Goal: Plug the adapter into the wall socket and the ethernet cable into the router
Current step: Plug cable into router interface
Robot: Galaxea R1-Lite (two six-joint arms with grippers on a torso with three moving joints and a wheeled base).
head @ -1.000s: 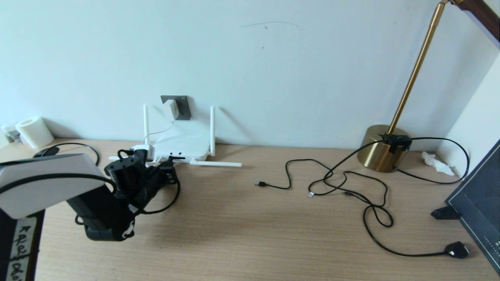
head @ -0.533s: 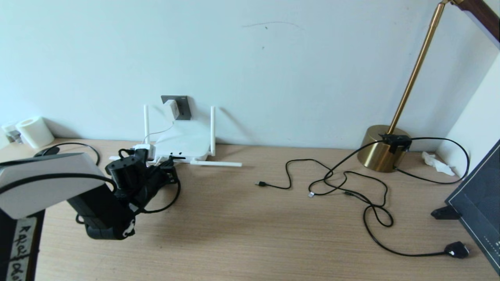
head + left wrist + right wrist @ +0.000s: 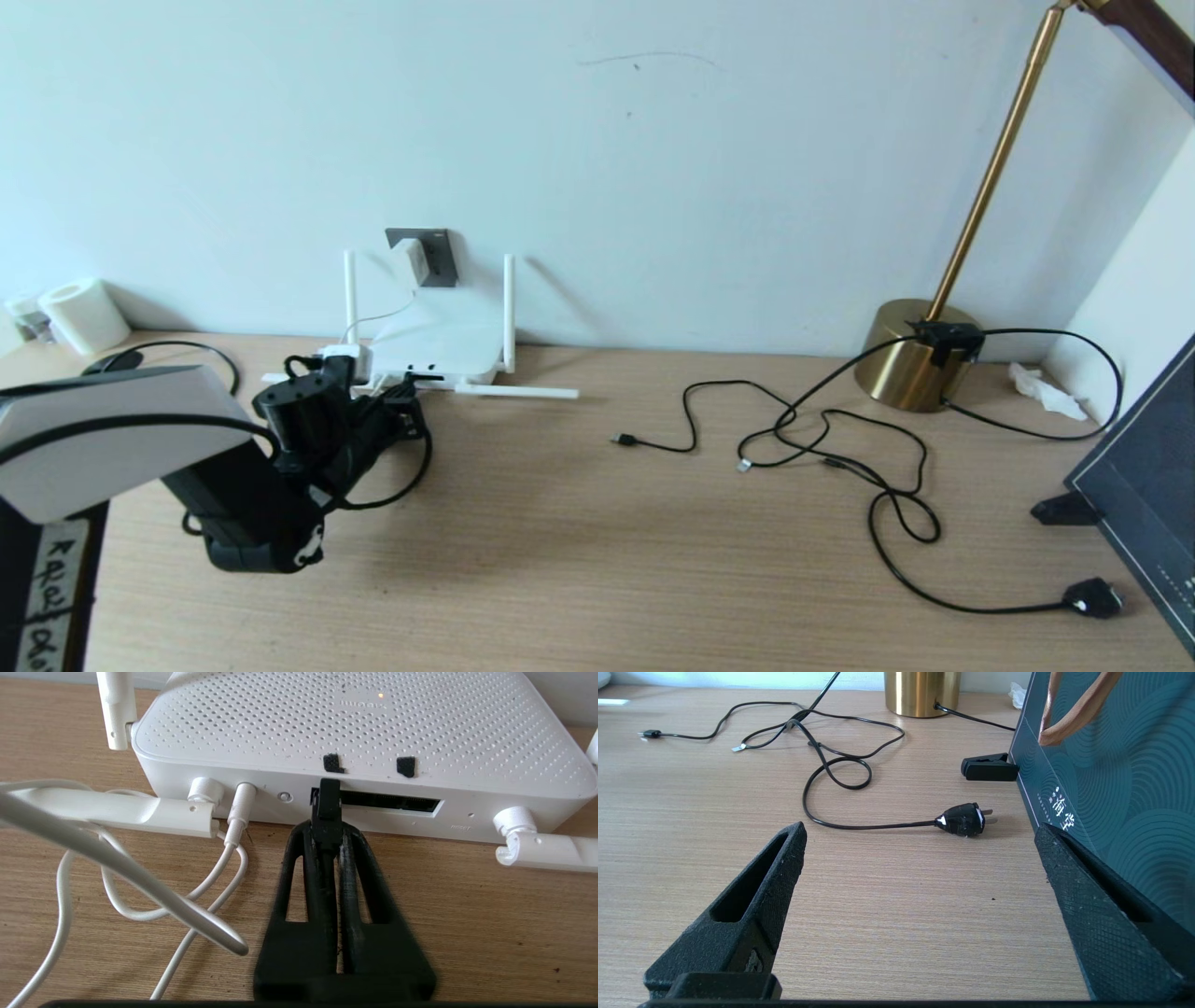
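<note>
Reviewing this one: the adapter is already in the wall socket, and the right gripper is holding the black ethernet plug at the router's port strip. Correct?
Not quite. It is the left gripper, not the right, that holds the ethernet plug at the router port strip, as the left wrist view shows. The right gripper hangs open over bare desk. The adapter does sit in the wall socket.

My light wood-grain tabletop [image 3: 579, 551] carries the flat white plastic router [image 3: 431, 353] at the back against the wall, thin black cables [image 3: 840, 457] tangled to my right ending in a black two-pin plug [image 3: 1090, 597], a round brass lamp base [image 3: 910, 359], and a white paper roll [image 3: 82, 315] far left.
</note>
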